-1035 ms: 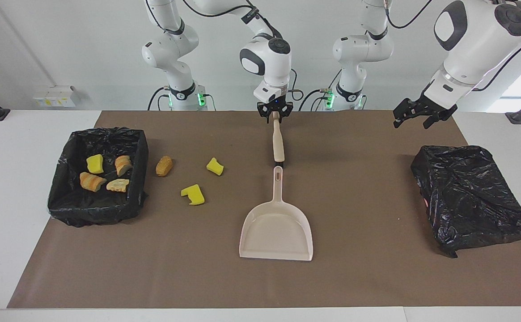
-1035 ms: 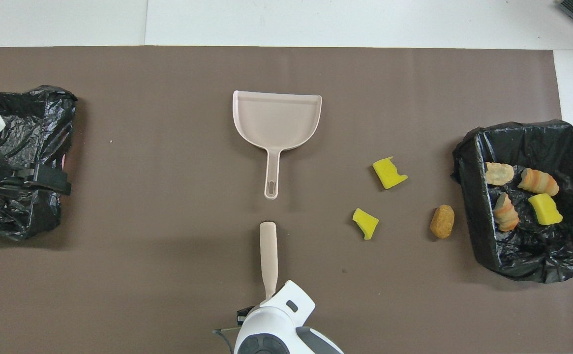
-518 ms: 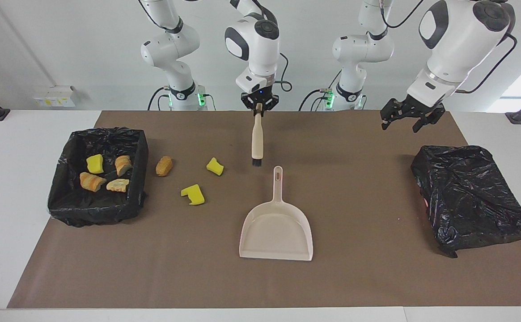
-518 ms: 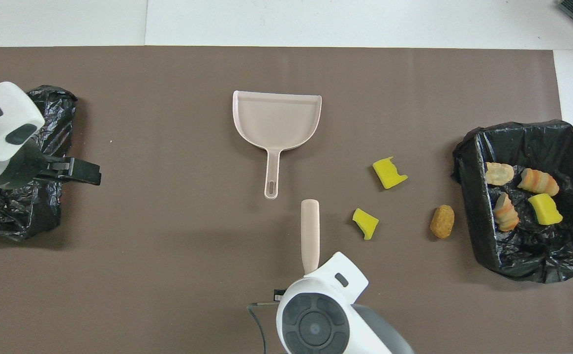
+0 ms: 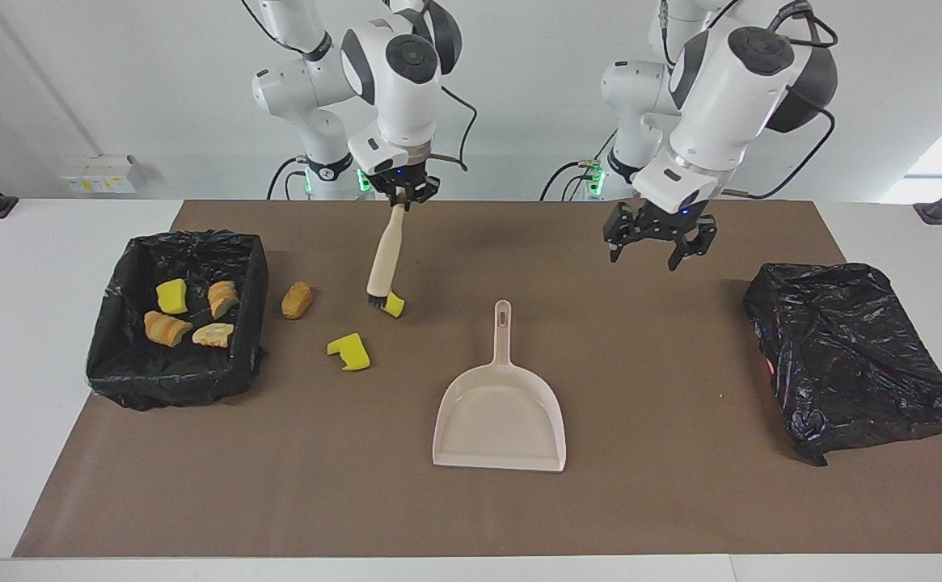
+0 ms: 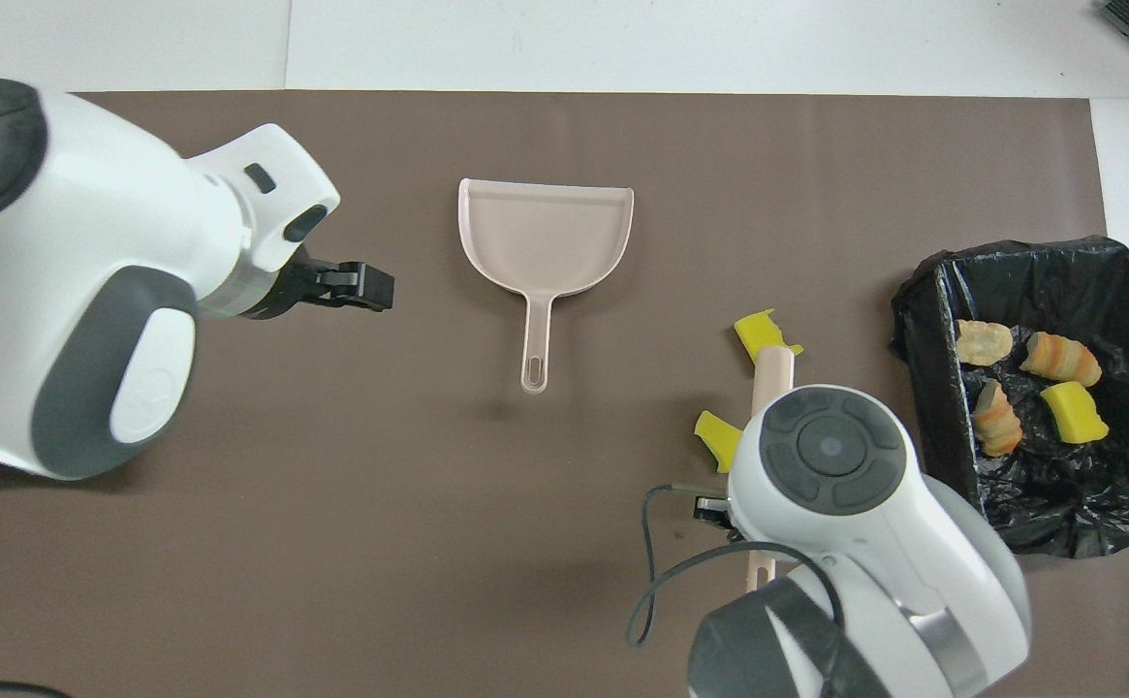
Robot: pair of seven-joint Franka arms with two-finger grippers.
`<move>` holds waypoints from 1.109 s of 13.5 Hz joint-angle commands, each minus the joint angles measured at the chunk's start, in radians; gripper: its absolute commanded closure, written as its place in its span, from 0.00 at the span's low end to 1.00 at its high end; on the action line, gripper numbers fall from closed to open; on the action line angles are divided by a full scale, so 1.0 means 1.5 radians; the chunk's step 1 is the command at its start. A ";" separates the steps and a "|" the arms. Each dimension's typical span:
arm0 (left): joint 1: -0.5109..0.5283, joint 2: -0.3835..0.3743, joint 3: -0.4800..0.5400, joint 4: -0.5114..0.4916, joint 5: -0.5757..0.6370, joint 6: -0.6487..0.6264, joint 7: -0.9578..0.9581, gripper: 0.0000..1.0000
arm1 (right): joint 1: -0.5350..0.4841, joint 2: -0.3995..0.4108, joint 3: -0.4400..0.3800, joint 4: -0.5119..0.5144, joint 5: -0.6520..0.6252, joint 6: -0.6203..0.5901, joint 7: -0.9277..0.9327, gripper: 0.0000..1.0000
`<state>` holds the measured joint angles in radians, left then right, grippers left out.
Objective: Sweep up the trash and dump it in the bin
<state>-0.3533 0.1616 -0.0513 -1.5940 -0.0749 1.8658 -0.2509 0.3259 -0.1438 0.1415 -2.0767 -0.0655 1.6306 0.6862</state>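
The right gripper (image 5: 406, 196) is clamped on the brush (image 5: 383, 260), which slants down so its bristles hang well above a yellow sponge chunk (image 5: 394, 305). Another sponge chunk (image 5: 349, 352) lies at about seven o'clock from the first, and a brown lump (image 5: 297, 300) sits at nine o'clock, just beside the lined bin (image 5: 248, 267) holding more trash. The left gripper (image 5: 655, 245), fingers apart, hangs over the mat (image 5: 681, 485), at one o'clock from the dustpan (image 5: 500, 420).

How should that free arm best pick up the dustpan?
By the handle, I'd guess, from above. The dustpan lies flat, its slim handle pointing toward the robots, with bare mat either side. The left gripper, jaws open, hangs nearby.
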 commanded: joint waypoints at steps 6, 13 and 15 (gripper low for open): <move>-0.124 0.168 0.011 0.068 0.010 0.116 -0.161 0.00 | -0.155 -0.114 0.007 -0.197 -0.089 0.063 -0.159 1.00; -0.177 0.222 0.011 0.019 0.029 0.155 -0.162 0.00 | -0.241 -0.138 0.008 -0.274 -0.102 0.145 -0.286 1.00; -0.178 0.221 0.011 0.012 0.029 0.152 -0.162 0.00 | -0.240 -0.132 0.009 -0.288 -0.092 0.174 -0.288 1.00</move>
<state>-0.6095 0.5091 -0.0513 -1.5594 -0.0517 2.0863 -0.4818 -0.0200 -0.3211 0.1406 -2.4678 -0.2021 1.8407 0.2823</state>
